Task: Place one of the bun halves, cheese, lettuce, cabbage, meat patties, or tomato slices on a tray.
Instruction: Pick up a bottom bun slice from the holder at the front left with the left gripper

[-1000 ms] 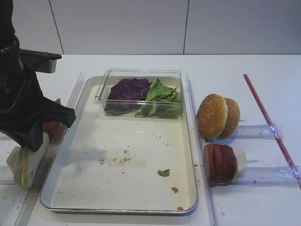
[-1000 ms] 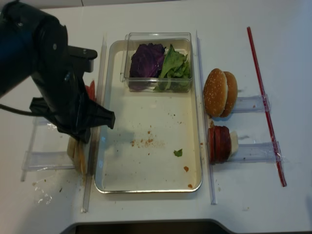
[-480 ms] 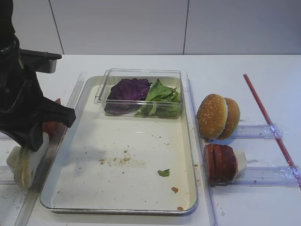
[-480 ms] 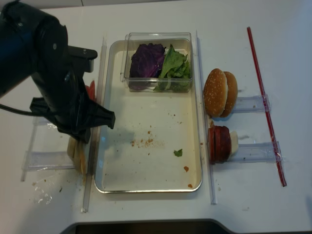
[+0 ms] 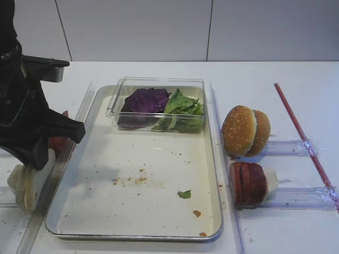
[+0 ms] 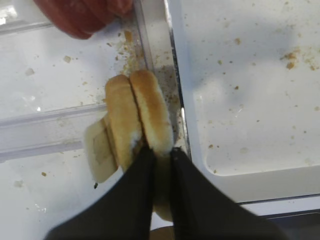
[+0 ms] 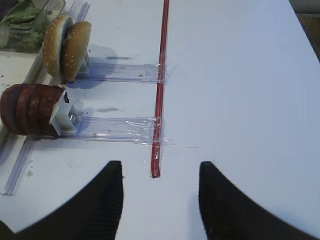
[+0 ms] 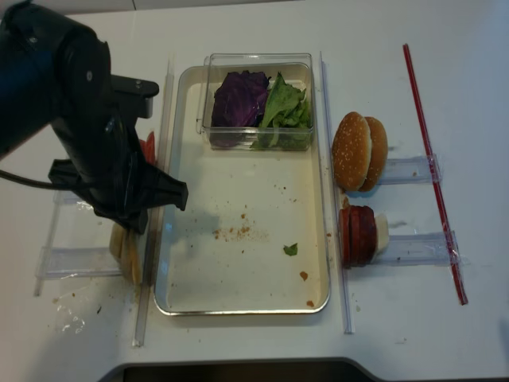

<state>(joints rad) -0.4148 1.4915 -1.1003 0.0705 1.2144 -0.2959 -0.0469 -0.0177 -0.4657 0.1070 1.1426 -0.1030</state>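
The white table [image 8: 238, 24] carries the tray [image 8: 183, 199], clear rails [image 8: 417, 248] and a red strip [image 8: 429, 159].

We are looking at a lab-style test bench: burger ingredients racked in taped-down clear holders [image 5: 288, 147] on a bare white table [image 5: 254, 79].

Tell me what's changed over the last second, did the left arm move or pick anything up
Nothing visibly changed. The left gripper is still shut on one of the bun halves, standing on edge in its rack beside the tray, and the bun has not been lifted. The right gripper hangs open over the table. The lettuce, cabbage and crumbs lie as before.
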